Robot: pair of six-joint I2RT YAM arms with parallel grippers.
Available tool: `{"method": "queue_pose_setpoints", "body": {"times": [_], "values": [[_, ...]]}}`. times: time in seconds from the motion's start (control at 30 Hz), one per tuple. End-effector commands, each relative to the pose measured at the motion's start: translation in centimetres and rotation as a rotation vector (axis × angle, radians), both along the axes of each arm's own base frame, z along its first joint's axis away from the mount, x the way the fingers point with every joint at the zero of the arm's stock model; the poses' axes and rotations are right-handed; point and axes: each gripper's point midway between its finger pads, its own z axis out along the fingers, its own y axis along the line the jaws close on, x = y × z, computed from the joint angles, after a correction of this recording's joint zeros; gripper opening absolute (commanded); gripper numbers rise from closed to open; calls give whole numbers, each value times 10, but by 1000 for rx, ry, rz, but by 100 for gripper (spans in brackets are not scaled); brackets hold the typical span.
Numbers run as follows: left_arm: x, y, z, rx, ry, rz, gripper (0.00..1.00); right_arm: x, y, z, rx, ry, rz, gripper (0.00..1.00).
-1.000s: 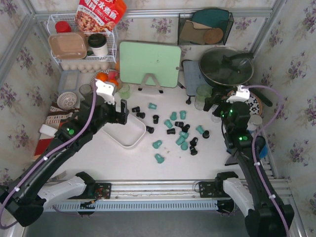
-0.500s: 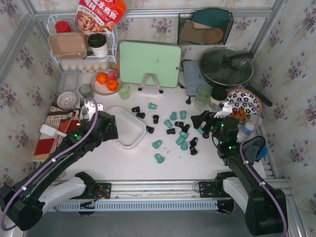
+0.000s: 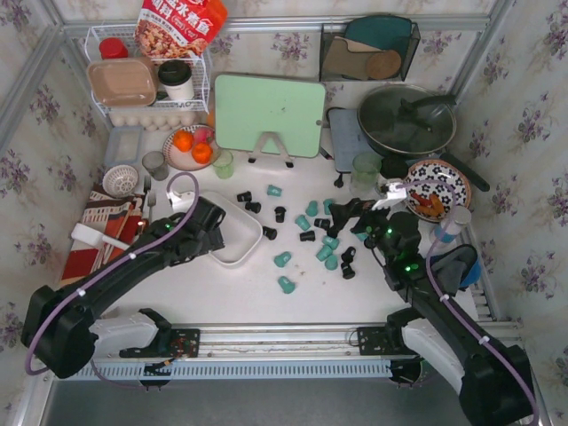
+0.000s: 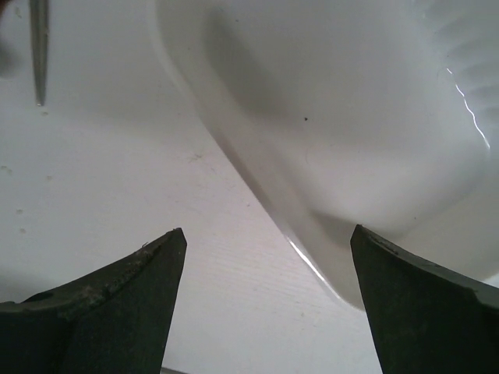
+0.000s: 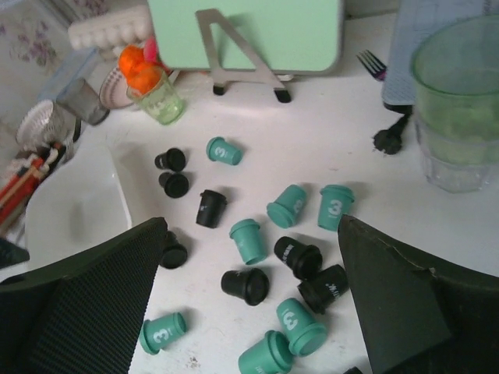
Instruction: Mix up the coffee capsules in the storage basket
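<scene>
- Currently the coffee capsules lie loose on the bench, teal and black together, most tipped on their sides, in a scatter just right of the storage basket.
- None shows inside the basket. The left wrist view gives its bare white floor and wall, and the bench top beside it.
- Basket sits left of centre, its long side angled across the bench. One black pod rests close by its right wall.
- Left end effector: jaws spread wide, gripping nothing, down low at the basket's near-left corner, with the rim running between the fingers. Cannot tell whether either finger touches it.
- Right end effector: jaws fully apart, empty, poised above the right side of the scatter and looking down on several pods of both colours.
- Step in hand, as I read it: approach for a first pick. Loading the basket is not yet begun.
- Next move calls for the right arm to descend on one isolated pod, close across its body and carry it left. The left arm looks placed to steady the basket.
- Green cutting board stands well behind, out of the way.
</scene>
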Motion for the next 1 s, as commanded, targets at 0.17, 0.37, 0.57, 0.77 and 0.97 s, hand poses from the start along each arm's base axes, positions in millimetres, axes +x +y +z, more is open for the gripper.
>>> {"method": "queue_pose_setpoints", "body": {"times": [0.17,0.37,0.57,0.77,0.97], "values": [[16,-16,-21,-56,-17,48,76,0,11,0,-232,-56,-64,100],[19,-13,-32,-50,-32,59,63,-6,34,-4,-293,-67,4,100],[23,-6,-39,-9,-27,53,45,-7,46,-14,-352,-51,28,100],[24,5,-45,32,-13,68,32,-10,60,-22,-417,-60,67,100],[29,12,-46,67,-11,44,26,-12,72,-33,-476,-73,93,100]]}}
